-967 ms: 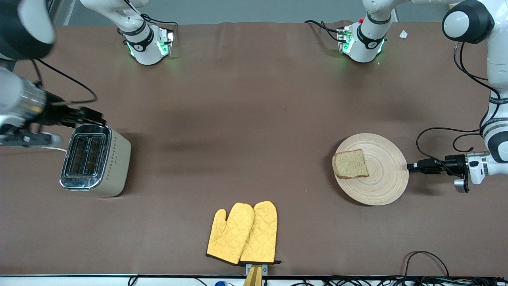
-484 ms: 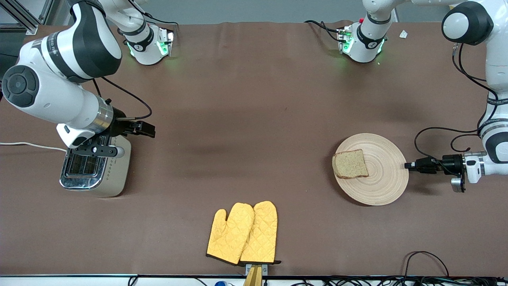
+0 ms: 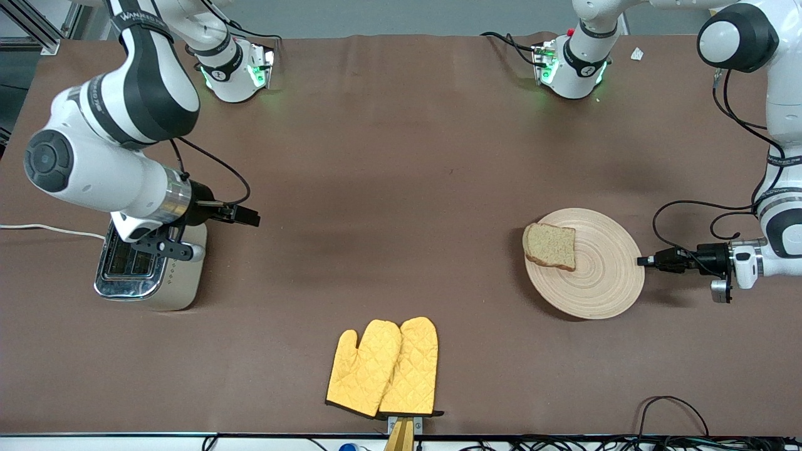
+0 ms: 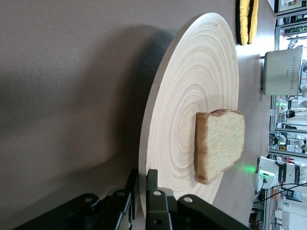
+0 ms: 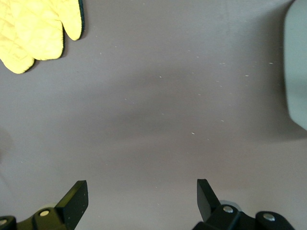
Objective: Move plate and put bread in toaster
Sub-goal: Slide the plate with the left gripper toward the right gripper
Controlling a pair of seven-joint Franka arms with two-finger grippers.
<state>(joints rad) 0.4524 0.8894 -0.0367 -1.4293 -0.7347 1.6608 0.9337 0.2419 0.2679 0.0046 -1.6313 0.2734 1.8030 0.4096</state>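
Note:
The light wooden plate (image 3: 601, 279) lies toward the left arm's end of the table with the brown bread slice (image 3: 550, 246) on it, near the rim that faces the table's middle. My left gripper (image 3: 640, 261) is shut on the plate's rim. In the left wrist view the jaws (image 4: 143, 179) pinch the plate's edge (image 4: 192, 105), with the bread (image 4: 220, 143) on it and a shadow under it. The cream toaster (image 3: 182, 275) stands at the right arm's end. My right gripper (image 3: 250, 217) is open and empty beside the toaster's top, over bare table (image 5: 141, 196).
Two yellow oven mitts (image 3: 383, 366) lie near the front edge at the middle; they also show in the right wrist view (image 5: 38, 28). The toaster's white cord (image 3: 44, 229) runs off the table's end. Black cables (image 3: 673, 407) lie at the front edge.
The right arm has swung in over the toaster, its gripper now toward the table's middle. The left gripper has nudged the plate slightly and the bread has shifted on it.

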